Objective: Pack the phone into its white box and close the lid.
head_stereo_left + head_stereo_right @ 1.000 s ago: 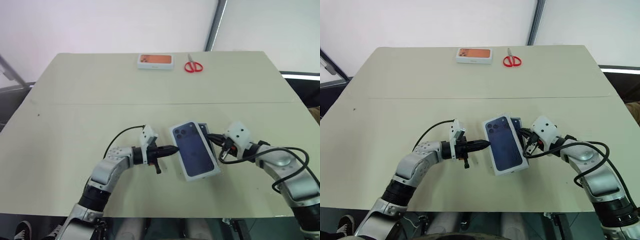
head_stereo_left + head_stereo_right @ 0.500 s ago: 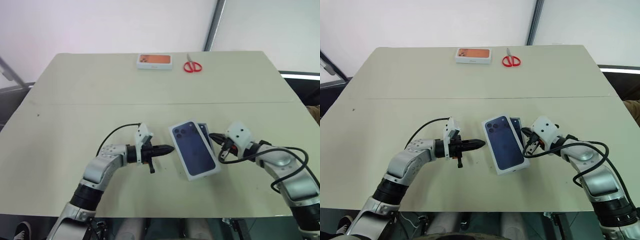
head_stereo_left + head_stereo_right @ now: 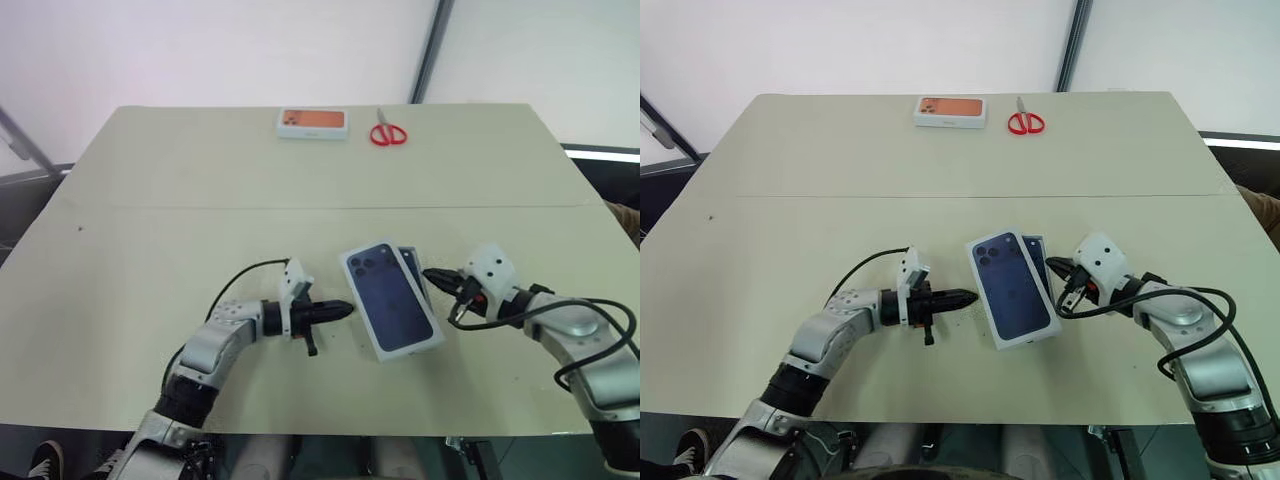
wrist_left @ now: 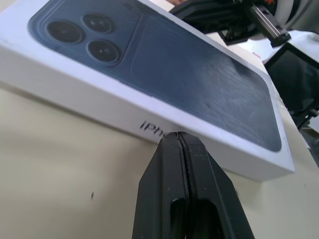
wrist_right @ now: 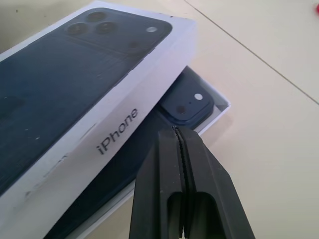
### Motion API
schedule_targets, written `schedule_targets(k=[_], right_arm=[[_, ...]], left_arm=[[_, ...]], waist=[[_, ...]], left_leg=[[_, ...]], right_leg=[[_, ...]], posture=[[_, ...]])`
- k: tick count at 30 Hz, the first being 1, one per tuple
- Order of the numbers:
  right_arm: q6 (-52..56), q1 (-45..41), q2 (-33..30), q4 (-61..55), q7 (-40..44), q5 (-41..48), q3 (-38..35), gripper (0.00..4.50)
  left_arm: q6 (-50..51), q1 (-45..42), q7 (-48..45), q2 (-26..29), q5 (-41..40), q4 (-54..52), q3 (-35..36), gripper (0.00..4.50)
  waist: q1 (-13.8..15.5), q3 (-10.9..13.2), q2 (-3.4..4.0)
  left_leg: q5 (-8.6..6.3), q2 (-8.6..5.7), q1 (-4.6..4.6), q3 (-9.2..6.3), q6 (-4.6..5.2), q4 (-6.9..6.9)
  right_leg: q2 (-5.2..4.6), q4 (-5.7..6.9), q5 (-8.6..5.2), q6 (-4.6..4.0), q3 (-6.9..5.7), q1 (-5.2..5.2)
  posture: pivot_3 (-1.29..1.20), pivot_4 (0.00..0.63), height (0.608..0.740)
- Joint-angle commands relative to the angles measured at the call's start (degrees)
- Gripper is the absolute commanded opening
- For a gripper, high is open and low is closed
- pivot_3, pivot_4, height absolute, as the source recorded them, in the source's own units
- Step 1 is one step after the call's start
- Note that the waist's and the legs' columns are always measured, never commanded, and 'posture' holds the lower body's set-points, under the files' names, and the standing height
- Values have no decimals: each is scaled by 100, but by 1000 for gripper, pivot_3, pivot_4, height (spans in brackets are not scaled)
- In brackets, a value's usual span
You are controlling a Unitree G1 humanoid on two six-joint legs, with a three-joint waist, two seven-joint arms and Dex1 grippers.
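1. Two grippers, both w/ fingers pressed together, holding nothing: left gripper (image 3: 343,309) just beside the lid's near-left long side, right gripper (image 3: 432,276) near the white box's exposed edge. Prob. set to nudge from either side.
2. Lid (image 3: 391,298): skewed over white box (image 5: 223,106), not seated.
3. Phone (image 5: 187,106): inside the box, camera corner peeking out.
4. Table (image 3: 150,200), far edge: orange-print box (image 3: 312,122), red scissors (image 3: 387,132); unused.

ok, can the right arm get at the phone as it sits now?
Probably only its camera corner. The lid lies askew over the white box, covering most of the phone. The right gripper, jaws shut, sits beside that exposed edge.
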Motion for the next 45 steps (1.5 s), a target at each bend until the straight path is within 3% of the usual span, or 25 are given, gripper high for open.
schedule_targets(k=[1, 18, 33, 39, 45], right_arm=[[31, -14, 58, -299, 11, 47, -29, 27], [-111, -63, 20, 12, -48, -383, -41, 27], [-186, 56, -23, 38, 84, -681, 55, 27], [4, -501, 22, 343, -53, -418, -451, 27], [218, -1120, 394, 258, -83, -186, -209, 27]], left_arm=[[-193, -67, 91, -183, 162, 149, -171, 0], [-459, -934, 284, -793, 287, 1033, 29, 0], [-509, -966, 235, -738, 329, 1013, 141, 0], [-322, -1266, 380, -749, -2, 696, 566, 0], [-336, -1978, 660, -1337, -217, 1138, 806, 0]], waist=[[1, -1, 1], [2, -1, 0], [-8, -1, 0], [-14, 0, 0], [9, 0, -2]], left_leg=[[0, 0, 0, 0, 0, 0], [-2, -2, 4, -7, 2, 15], [-2, -2, 4, -7, 3, 18], [-2, 0, 3, -7, 3, 17], [-2, -2, 1, -8, 3, 27]], right_leg=[[0, 0, 0, 0, 0, 0], [0, -1, 0, 1, -15, 18], [1, -1, 0, 2, -14, 17], [2, 0, 0, 2, -14, 15], [2, -2, -1, 3, -17, 21]], posture=[[0, 150, 740], [0, 150, 740], [0, 150, 740], [0, 150, 740], [0, 150, 740]])
